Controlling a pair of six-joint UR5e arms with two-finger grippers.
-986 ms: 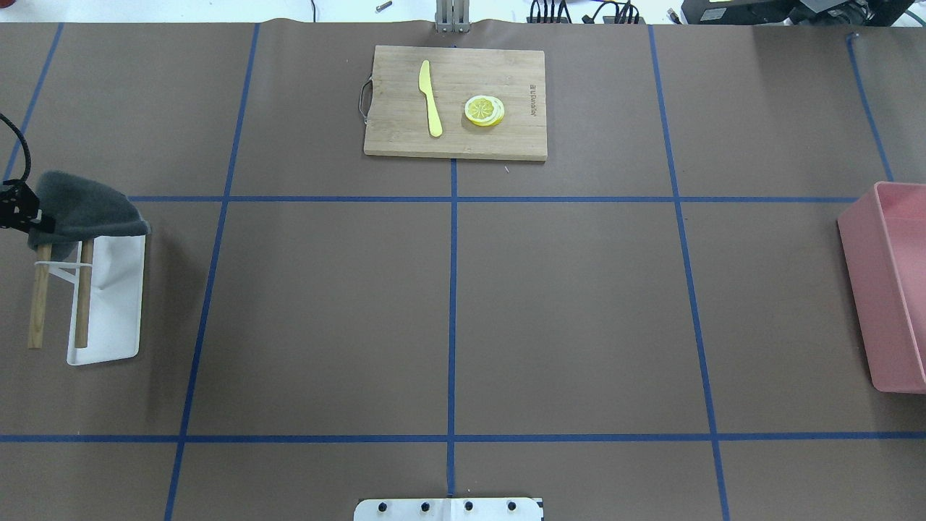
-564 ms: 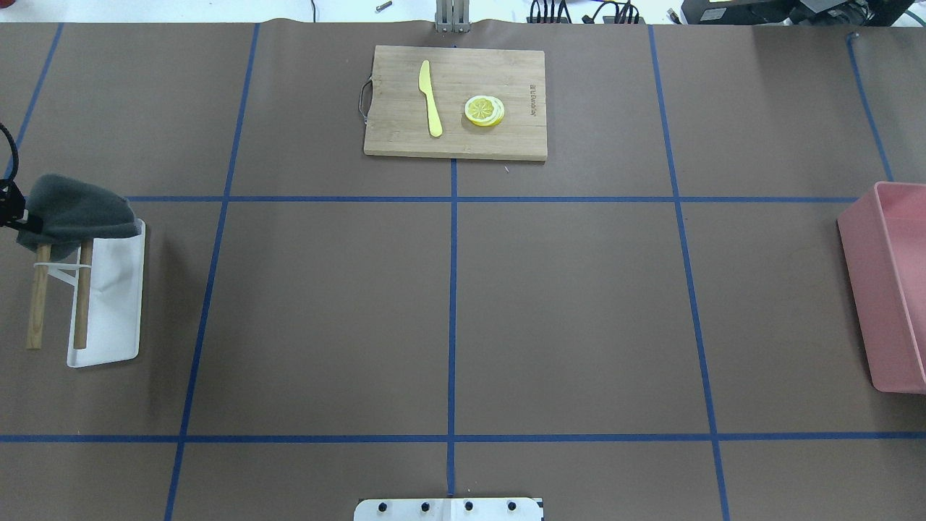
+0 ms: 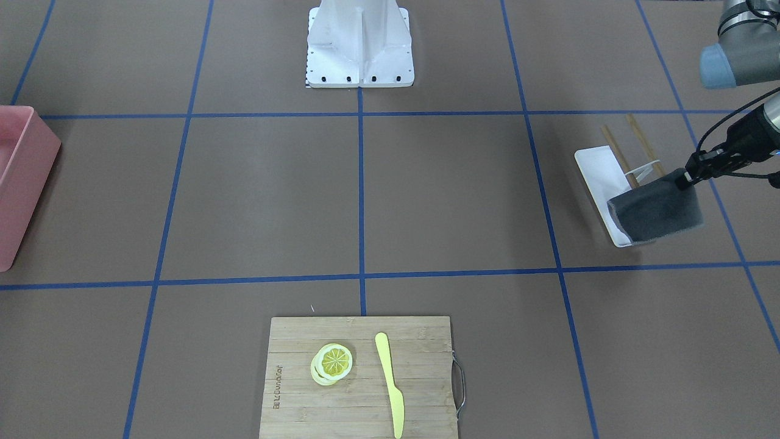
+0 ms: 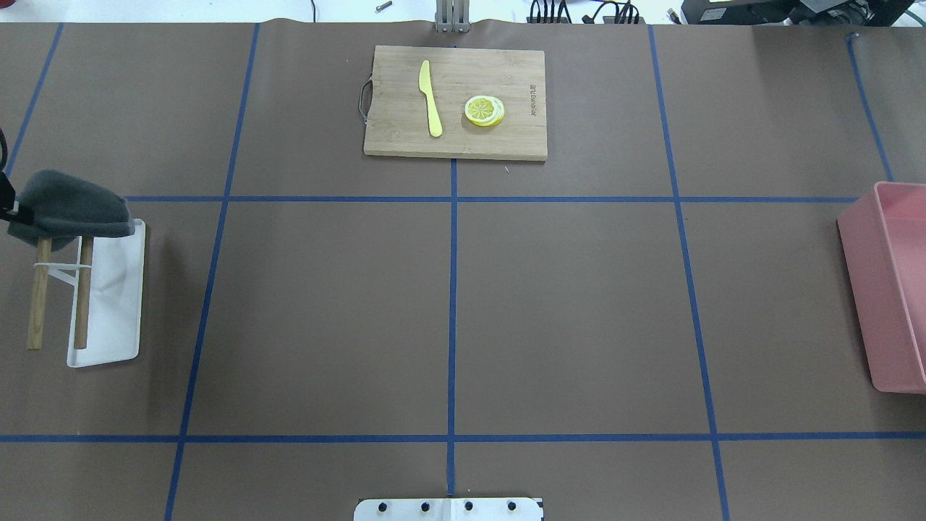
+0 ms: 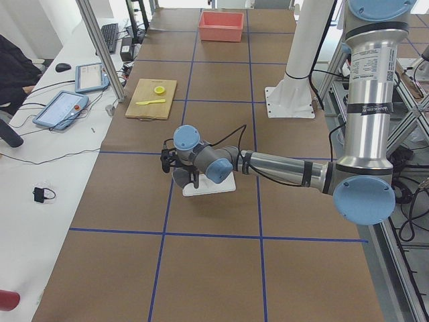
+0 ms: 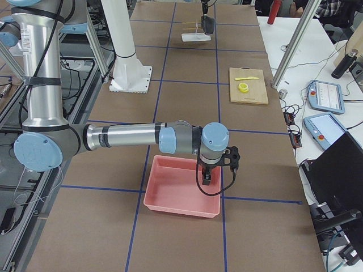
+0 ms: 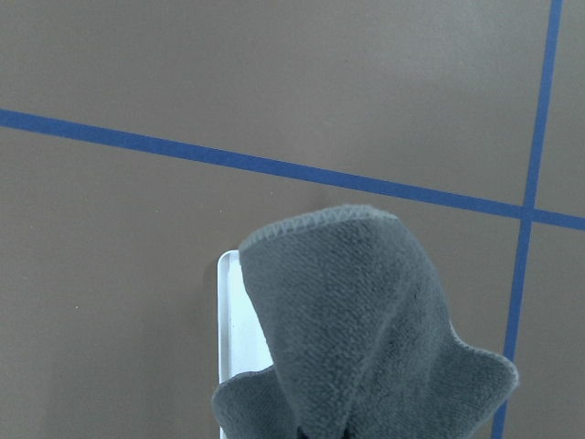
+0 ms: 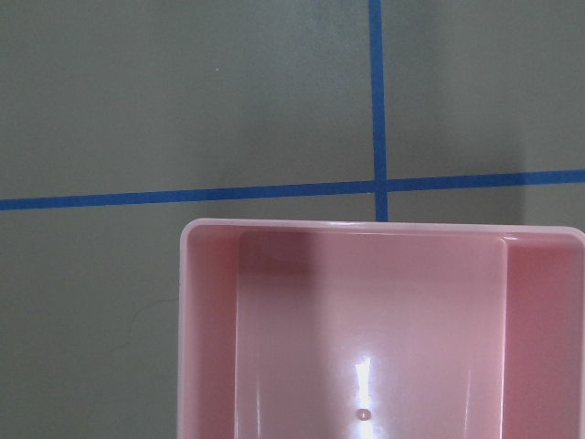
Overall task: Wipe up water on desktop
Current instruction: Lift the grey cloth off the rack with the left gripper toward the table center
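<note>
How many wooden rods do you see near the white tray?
2. One rod runs along the tray's left edge in the overhead view, the other rod parallel, further left. The cloth hides their far ends.

A robotics lab: a brown surface (image 4: 579,311) gridded with blue tape (image 4: 452,289), aluminium posts (image 6: 292,45), and side benches (image 6: 312,56) carrying teach pendants (image 6: 324,96) (two of them).

Board mark: the cutting board (image 4: 454,101), at 12 o'clock on the surface (image 4: 325,311), has one short engraved line of lettering. It runs sideways along the board's 3 o'clock edge and is too small to read surely.
Arm print: the left arm (image 5: 369,87) has dark lettering on its silver upright tube, illegible.
</note>
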